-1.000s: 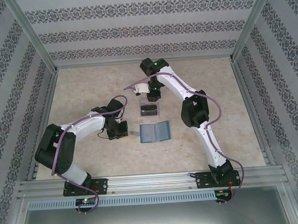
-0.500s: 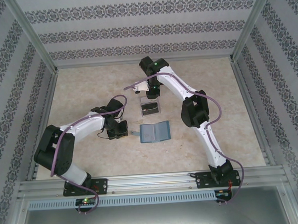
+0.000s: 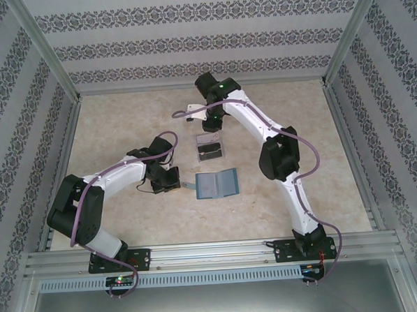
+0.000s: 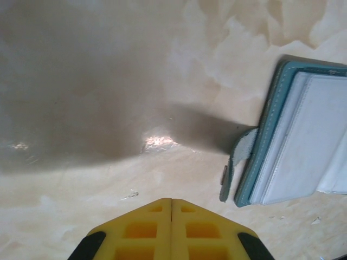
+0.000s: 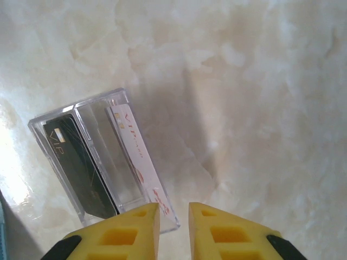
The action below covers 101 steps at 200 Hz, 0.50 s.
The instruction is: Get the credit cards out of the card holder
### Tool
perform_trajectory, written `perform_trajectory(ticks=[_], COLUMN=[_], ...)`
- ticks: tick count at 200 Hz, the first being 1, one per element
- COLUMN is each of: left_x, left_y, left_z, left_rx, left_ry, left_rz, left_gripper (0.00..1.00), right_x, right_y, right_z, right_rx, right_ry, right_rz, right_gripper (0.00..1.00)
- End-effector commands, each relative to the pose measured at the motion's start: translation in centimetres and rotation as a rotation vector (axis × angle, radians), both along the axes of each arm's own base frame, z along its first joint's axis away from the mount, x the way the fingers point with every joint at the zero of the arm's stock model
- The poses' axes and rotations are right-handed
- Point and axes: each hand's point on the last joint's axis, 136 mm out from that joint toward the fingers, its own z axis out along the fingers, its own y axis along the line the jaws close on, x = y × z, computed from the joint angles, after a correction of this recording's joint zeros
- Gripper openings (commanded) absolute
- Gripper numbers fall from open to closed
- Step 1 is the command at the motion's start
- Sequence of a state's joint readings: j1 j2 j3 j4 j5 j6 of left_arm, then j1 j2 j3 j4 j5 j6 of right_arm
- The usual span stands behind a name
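Lying in a clear tray just ahead of my right gripper and off to its left, two credit cards rest side by side. The dark card is in the far-left slot and the white card is in the slot nearer my fingertips. I judge this tray is where pulled cards get dropped, which would explain why this gripper hangs above it, jaws parted by only a narrow gap and nothing between them.

The card holder lies opened flat, ahead and to the right of my left gripper. Its grey pockets face up and its tab strap sticks out toward me. Whether any card sits in those pockets I cannot tell.

My left gripper is pressed closed and empty, low over the table near the strap. It is well placed, I think, to pin the holder down while the other gripper pulls.
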<state>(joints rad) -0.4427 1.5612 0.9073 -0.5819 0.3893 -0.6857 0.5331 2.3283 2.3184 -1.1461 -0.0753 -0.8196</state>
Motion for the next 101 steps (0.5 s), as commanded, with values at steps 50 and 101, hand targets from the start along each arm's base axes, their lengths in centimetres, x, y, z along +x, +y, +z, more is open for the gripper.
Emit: perform_trajectory(ticks=[50,101], left_x=[3.2,4.4], left_y=[-1.8,-3.1], left_z=[1.2,1.3], left_rx=[-0.068,-0.109], left_ry=[-0.069,-0.071], left_rz=[-0.019,-0.044], left_gripper=[0.03,0.03], right_x=[-2.8,-7.1], right_y=[0.4,-0.3], right_z=[3.7,3.1], right_rx=[0.323,0.428], right_ry=[0.047,0.161], right_rz=[-0.501,-0.812], right_gripper=[0.18,0.13])
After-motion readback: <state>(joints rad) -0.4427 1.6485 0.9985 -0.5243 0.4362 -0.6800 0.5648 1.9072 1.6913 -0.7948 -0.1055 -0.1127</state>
